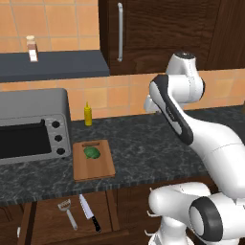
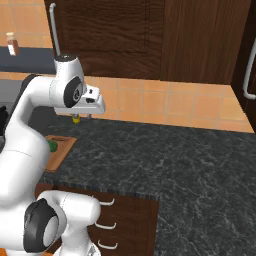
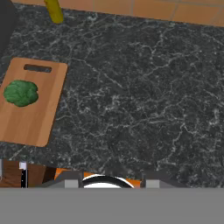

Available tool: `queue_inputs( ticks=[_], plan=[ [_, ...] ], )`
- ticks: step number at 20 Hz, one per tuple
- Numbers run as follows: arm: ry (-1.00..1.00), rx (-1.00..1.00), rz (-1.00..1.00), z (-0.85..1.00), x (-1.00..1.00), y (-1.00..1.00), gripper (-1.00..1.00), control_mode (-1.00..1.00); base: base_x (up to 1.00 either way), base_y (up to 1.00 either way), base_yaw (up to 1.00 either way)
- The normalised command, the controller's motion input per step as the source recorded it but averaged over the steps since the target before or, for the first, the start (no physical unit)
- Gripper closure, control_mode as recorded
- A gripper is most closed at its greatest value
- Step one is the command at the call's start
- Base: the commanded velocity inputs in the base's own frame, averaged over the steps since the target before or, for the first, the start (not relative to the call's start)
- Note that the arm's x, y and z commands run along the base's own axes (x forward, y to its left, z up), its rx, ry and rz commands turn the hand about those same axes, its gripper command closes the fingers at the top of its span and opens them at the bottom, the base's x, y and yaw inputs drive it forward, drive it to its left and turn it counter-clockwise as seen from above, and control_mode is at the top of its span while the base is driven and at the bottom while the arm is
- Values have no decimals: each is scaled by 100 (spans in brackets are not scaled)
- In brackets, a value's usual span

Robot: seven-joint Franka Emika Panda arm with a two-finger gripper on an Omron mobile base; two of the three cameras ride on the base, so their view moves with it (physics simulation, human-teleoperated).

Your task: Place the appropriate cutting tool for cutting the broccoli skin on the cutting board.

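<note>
Knife (image 1: pixel 89 212) and jaws are set well apart, and on that gap the coming move is judged to turn. In the left base view the knife is seen lying flat in an open drawer (image 1: pixel 48 225) below the front edge of the dark stone surface (image 1: pixel 153 148), beside a grey-handled peeler (image 1: pixel 67 212). Its long axis is laid roughly front to back, slightly slanted: the silver tip is pointed toward the surface edge, the black handle toward the camera. The gripper (image 2: pixel 89 114) is held high above the surface, well away from the tiled back wall, so the knife lies lower, nearer the robot's base, and off toward the cutting board's side.

The cutting board (image 1: pixel 93 160) is seen resting on the surface just beside the toaster oven (image 1: pixel 33 127), with the broccoli (image 1: pixel 92 152) on its half nearer the handle slot; the knife sits below and just in front of it.

The arm is folded upward, with its elbow raised and its hand pointed down over bare stone. Nothing is seen between the fingers, but how wide the jaws stand cannot be told from these views. A reach down and back toward the drawer would be called for, with the jaws turned across the handle's width. The task is judged to be hardly begun.
</note>
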Motion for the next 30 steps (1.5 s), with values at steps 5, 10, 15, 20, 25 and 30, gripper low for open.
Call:
queue_inputs(
  ticks=[5,10,15,20,25,30],
  plan=[
    [-1,-3,0,-7,-57,27,-100,-100,0,0,0],
    [0,-15,-3,-44,-92,100,-100,-100,0,0,0],
    [1,-15,-5,-56,-72,100,-100,-100,0,0,0],
    [5,-11,-8,-66,-55,100,-100,-100,0,0,0],
    [7,-2,-11,-75,-27,100,-100,-100,0,0,0],
    [23,-1,-9,-67,-8,93,-100,-100,0,0,0]
  ],
)
